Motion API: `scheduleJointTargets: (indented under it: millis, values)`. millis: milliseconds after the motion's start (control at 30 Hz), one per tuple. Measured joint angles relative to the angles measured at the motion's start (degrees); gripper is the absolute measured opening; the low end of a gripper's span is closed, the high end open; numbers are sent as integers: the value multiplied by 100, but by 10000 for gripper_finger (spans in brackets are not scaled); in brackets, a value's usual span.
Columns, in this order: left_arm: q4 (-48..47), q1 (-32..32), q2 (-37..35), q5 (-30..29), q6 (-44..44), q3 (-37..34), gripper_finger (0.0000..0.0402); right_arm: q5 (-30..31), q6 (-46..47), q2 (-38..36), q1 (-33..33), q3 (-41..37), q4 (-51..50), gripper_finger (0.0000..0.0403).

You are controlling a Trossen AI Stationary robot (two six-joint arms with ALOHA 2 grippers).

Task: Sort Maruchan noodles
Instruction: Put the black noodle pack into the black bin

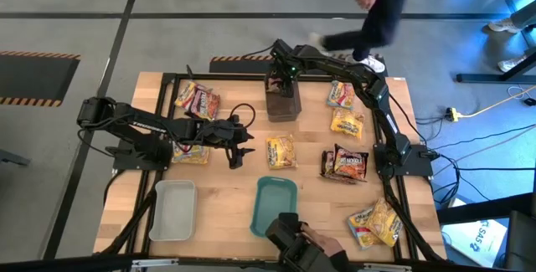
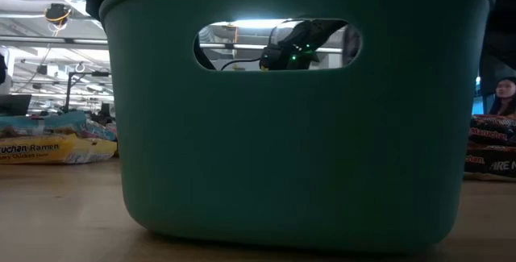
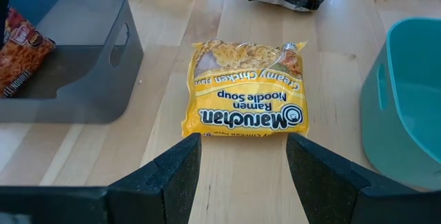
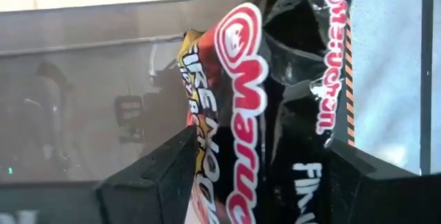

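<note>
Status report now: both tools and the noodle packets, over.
Left tool open, facing yellow packet on table. Right tool over grey bin, dark packet between its fingers, grip unclear. Nothing blocking left approach.

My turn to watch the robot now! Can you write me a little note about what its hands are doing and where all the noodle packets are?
Left hand: open, low over the table, facing a yellow packet lying flat between the grey bin and the teal bin.
Right hand: over the grey bin, part open around a dark packet and lowering it inside.
Done: one orange-red packet shows in the grey bin.
Left: the teal bin and white bin hold nothing in the high view; packets are scattered over the table, including a dark pair and yellow ones.
A person walks behind the table.
</note>
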Motion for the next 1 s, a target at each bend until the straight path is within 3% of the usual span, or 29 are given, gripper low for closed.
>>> scheduleJointTargets:
  millis: [200, 667, 767, 1000]
  values:
    - [13, 2, 0, 0, -1, 0, 208, -4, 115, -11, 1, 365, -619, 221]
    - [284, 2, 0, 2, -34, 0, 209, -528, 760, -15, 114, 2183, -3177, 221]
    - [297, 2, 0, 2, -40, 0, 209, -967, 858, -135, 105, 2197, -3608, 221]
    - [299, -44, 0, 2, -49, 0, 208, -1067, 1186, -937, 167, 1607, -3772, 221]
